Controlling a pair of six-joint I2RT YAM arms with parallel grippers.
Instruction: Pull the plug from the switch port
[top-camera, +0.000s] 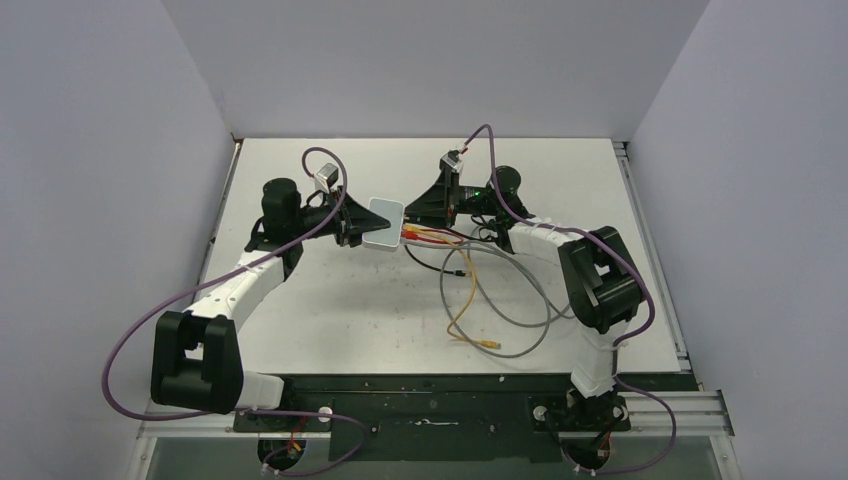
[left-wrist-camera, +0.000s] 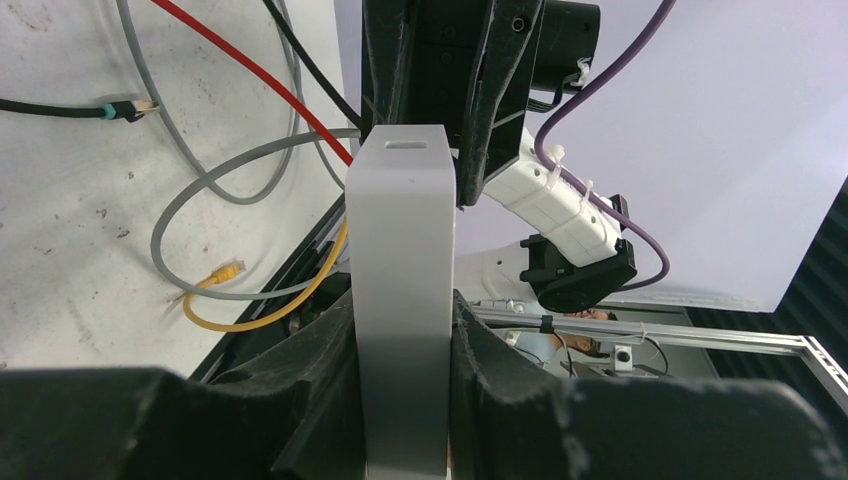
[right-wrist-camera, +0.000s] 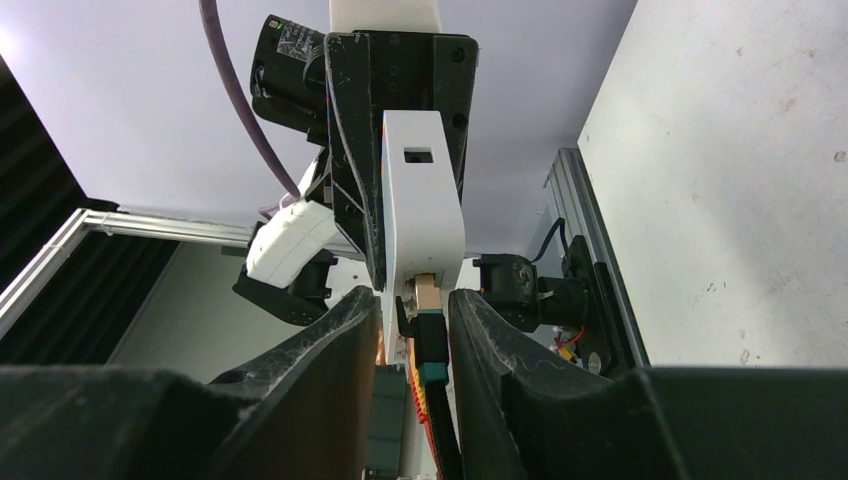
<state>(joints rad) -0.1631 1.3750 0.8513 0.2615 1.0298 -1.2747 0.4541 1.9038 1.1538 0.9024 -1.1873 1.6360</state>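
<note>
The switch, a flat pale grey-white box, is held above the table at mid-back. My left gripper is shut on its left end; in the left wrist view the box's narrow edge stands clamped between my black pads. My right gripper is at the box's right edge. In the right wrist view the box hangs ahead, with a black plug with teal bands seated in its port. My right gripper straddles that plug, open; the right finger touches it and the left stands off.
Red, yellow, grey and black cables trail from the box over the table. A loose yellow plug and a loose black plug lie on the table, and both show in the left wrist view. More plugs sit beside the black one.
</note>
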